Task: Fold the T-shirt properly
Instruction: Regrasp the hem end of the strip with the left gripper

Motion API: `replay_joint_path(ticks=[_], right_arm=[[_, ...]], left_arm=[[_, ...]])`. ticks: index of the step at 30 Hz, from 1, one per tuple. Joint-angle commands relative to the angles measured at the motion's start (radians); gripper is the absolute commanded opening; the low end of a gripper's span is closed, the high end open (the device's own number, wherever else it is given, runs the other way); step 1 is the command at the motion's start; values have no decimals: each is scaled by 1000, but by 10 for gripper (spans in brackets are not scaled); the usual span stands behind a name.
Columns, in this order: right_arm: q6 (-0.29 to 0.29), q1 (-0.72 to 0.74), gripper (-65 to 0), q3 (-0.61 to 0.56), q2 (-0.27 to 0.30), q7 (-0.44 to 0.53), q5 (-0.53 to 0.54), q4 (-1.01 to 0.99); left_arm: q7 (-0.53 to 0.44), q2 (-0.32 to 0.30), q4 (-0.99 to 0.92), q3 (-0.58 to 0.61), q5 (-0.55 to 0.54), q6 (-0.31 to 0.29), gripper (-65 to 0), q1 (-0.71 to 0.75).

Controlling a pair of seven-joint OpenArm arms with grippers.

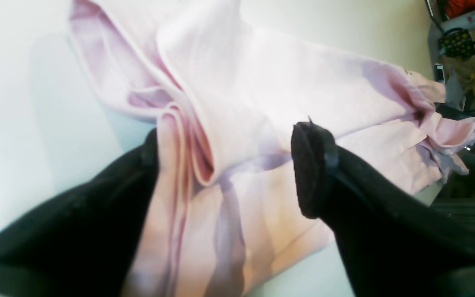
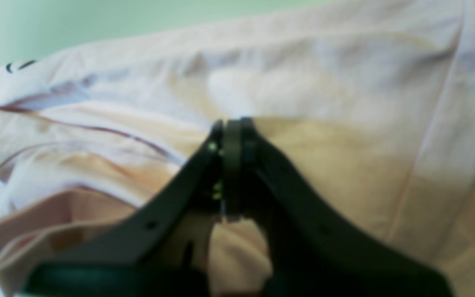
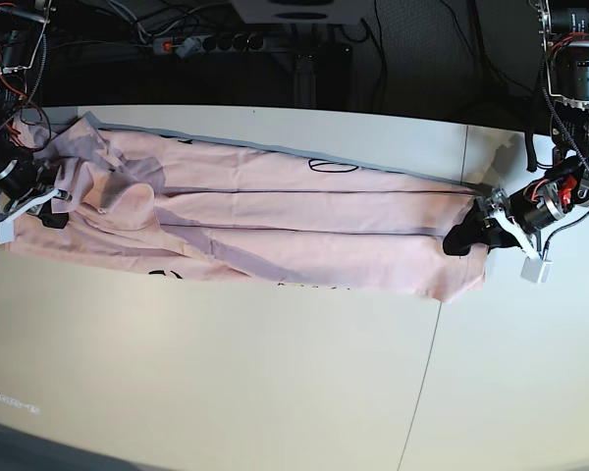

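Across bench (image 3: 275,373), pink T-shirt (image 3: 275,221) lying in long folded band, left gripper (image 1: 225,165) released, straddling hem folds, right gripper (image 2: 231,136) clenched on bunched cloth.

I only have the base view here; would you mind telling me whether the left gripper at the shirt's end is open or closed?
Observer: The left gripper is open, its two fingers standing either side of a folded edge of the T-shirt.
Operator: Thank you. And the right gripper at the other end?
Observer: The right gripper is shut, with its tips against the pink cloth; whether cloth is pinched between them I cannot tell.
Operator: Is the cloth under the left gripper flat?
Observer: No, the left wrist view shows several layers rolled into a ridge between the fingers.
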Motion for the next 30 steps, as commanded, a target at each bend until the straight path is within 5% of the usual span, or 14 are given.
replay_joint_path(ticks=[1,6,20,30], right_arm=[[47,-7,-650,-2,11,-80,-60,-9],[47,-7,-650,-2,11,-80,-59,-9],[47,-7,-650,-1,25,-95,106,58],[47,-7,-650,0,28,-143,116,228]], left_arm=[[22,-7,5,2,30,3,-331,-8],[-34,-7,5,2,63,3,-650,-34],[-74,-12,5,0,169,3,-650,-86],[-76,-35,5,-35,179,3,-650,-85]])
